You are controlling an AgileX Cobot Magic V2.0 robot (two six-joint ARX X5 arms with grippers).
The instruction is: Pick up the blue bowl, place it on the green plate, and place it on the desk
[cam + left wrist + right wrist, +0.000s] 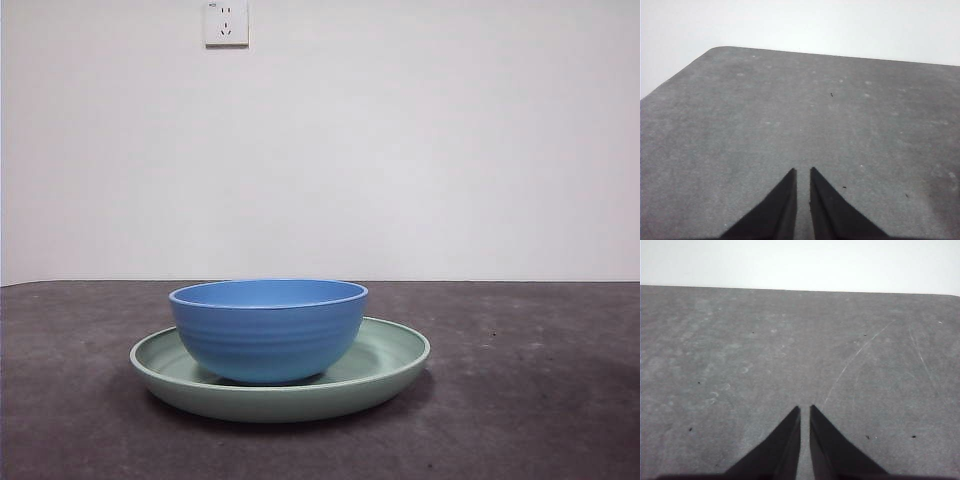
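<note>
Front view shows the green plate (392,372) lying flat on the desk (540,400), a little left of the middle, with the blue bowl (268,328) standing upright inside it, touching the plate's floor. A white wall socket (226,22) sits high on the wall behind. Neither arm appears here. Left wrist view shows the left gripper (803,172) above bare desk near a rounded corner, its two jaws nearly together with only a thin slit between them, holding nothing. Right wrist view shows the right gripper (805,409) over scratched desk, jaws likewise almost closed and holding nothing.
</note>
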